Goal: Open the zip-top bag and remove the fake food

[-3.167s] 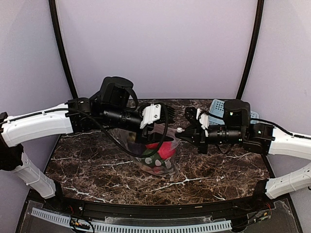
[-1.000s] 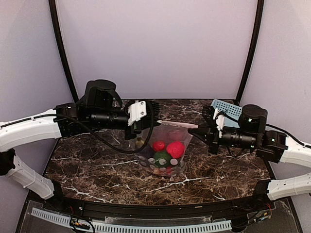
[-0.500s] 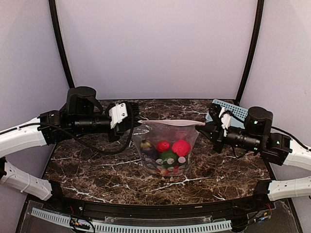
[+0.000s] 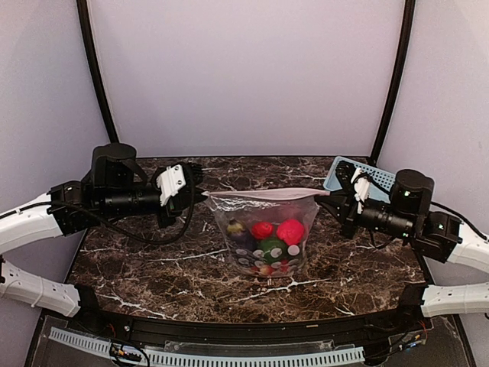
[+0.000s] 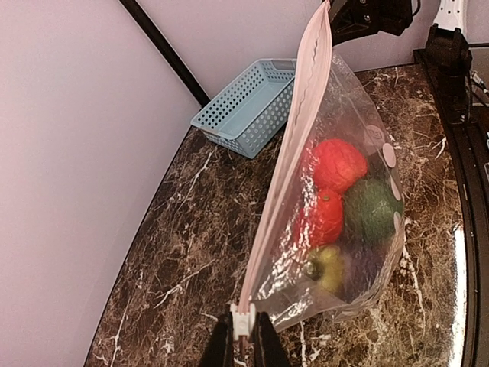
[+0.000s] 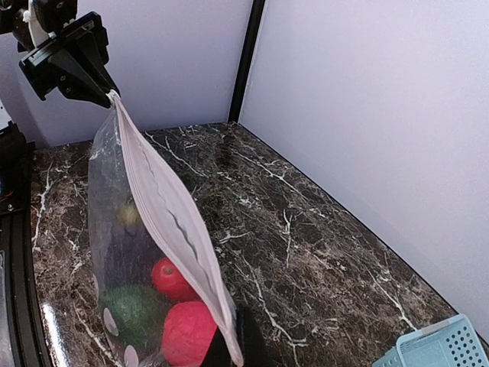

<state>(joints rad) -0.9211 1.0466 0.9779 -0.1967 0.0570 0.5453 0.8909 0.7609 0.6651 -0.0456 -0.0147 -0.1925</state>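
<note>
Left gripper (image 4: 202, 196) and right gripper (image 4: 322, 198) clamp the floppy zip-top bag (image 4: 258, 211) corners; fake food (image 4: 289, 231) looks bottom-heavy, I'd grab each lip mid-strip.

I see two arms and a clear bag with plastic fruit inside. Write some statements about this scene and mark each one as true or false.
1. The left gripper and the right gripper each pinch one end of the clear plastic zip-top bag. True.
2. The glossy plastic fake food lies in the light blue perforated plastic basket. False: it is inside the bag.
3. The basket stands beside the right arm. True.
4. The bag lies flat on the dark marble table. False: it hangs upright, stretched between the grippers.
</note>
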